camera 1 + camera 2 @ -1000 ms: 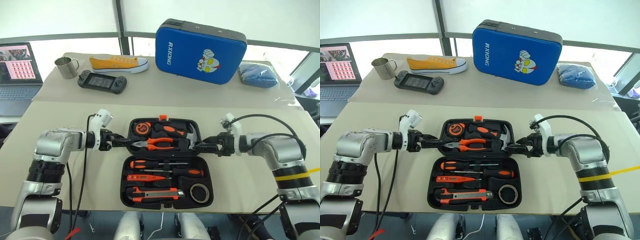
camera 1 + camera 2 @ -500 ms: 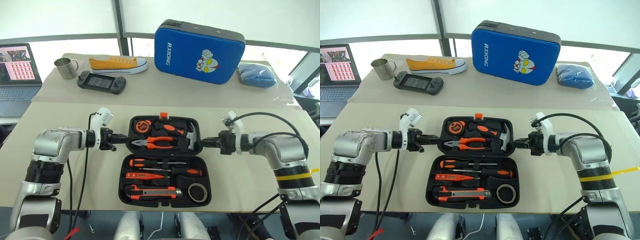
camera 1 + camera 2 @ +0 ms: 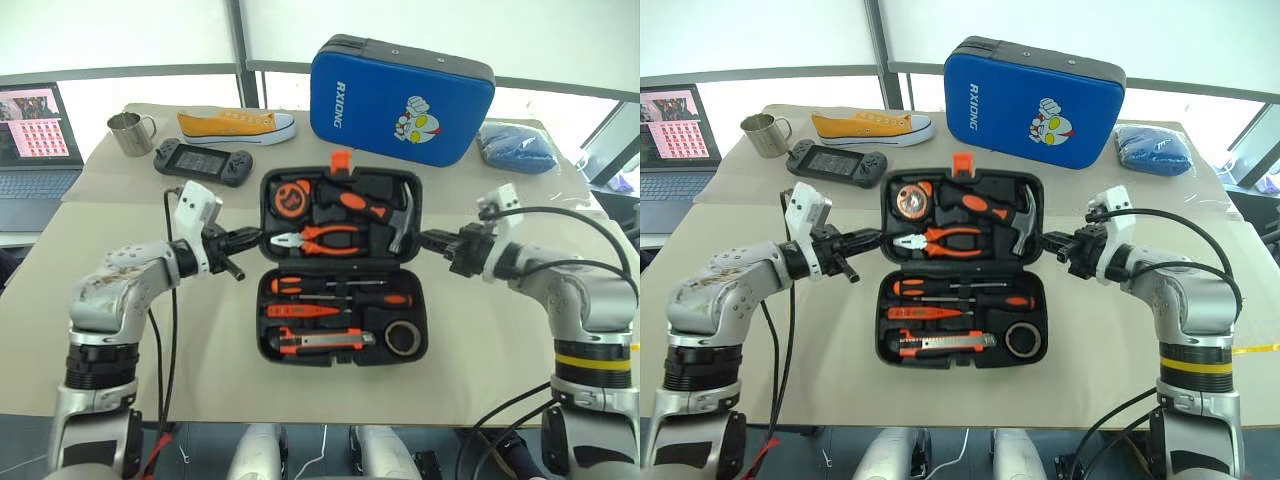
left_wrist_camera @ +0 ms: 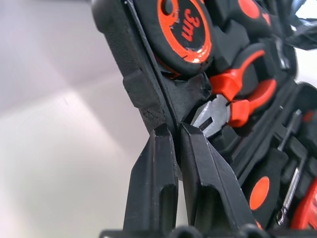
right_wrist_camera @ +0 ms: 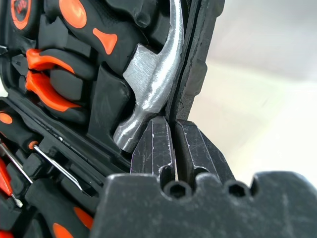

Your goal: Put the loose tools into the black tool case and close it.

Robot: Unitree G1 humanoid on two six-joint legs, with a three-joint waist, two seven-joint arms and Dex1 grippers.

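The black tool case (image 3: 267, 322) lies open on the table, its lid tilted up toward me with the orange latch (image 3: 341, 160) on top. The base holds two black-and-orange screwdrivers (image 3: 345, 286), a slim orange screwdriver (image 3: 301, 311), the utility knife (image 3: 321, 342) and the dark tape roll (image 3: 403, 339). Pliers, hammer and tape measure sit in the lid. My left gripper (image 3: 257, 237) is shut on the lid's left edge (image 4: 148, 106). My right gripper (image 3: 426, 238) is shut on the lid's right edge (image 5: 195, 59), beside the hammer head.
Behind the case stands a blue cartoon-print case (image 3: 400, 100). A yellow shoe (image 3: 235, 124), metal mug (image 3: 130, 133) and game console (image 3: 203, 161) lie at the back left, a laptop (image 3: 35, 140) far left, and a blue bundle (image 3: 515, 148) at the back right.
Both grippers closed on the lid's side edges and rose. The lid swung up from lying flat to a steep tilt.
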